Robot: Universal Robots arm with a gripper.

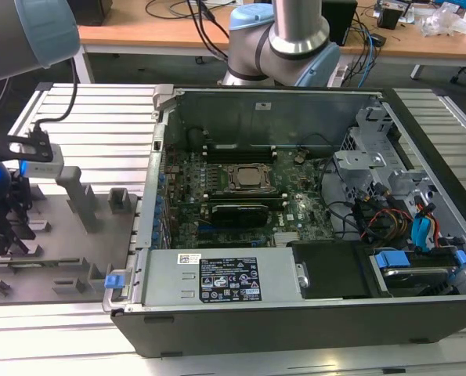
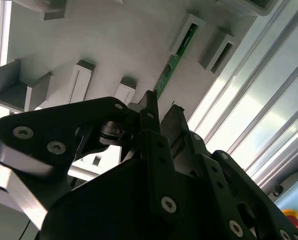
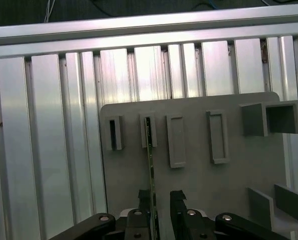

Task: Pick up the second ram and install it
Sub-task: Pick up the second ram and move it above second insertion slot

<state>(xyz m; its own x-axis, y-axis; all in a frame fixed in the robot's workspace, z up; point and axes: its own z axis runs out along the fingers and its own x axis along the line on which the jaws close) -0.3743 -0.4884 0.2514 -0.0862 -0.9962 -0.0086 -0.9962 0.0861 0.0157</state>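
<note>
Jaws stand apart, straddling the second ram [image 3: 150, 160] without pinching it. In the first wrist view the thin green stick, seen edge-on, runs right beside one jaw, while a clear gap separates it from the other.

Beneath everything lies the counter [image 1: 84, 117] of ribbed aluminium slats, spreading across the exterior view. On it, taking up the centre and the exterior view's right, sits the open computer case [image 1: 295, 337], with its motherboard [image 1: 291, 211] and CPU socket [image 1: 248, 177] exposed. The robot arm [image 1: 295, 31] rises behind the case at the upper middle of that frame, and another of its links crosses the upper left corner.

At the exterior view's left, just beside the case, a flat grey tray [image 1: 60, 243] rests on the slats, and the jaws hang over it at the far left edge. Slotted grey blocks [image 3: 176, 140] stand on the tray. The second ram stands on edge there, one end seated in a slotted block. In both wrist views it reaches from that block to the jaw tips.
</note>
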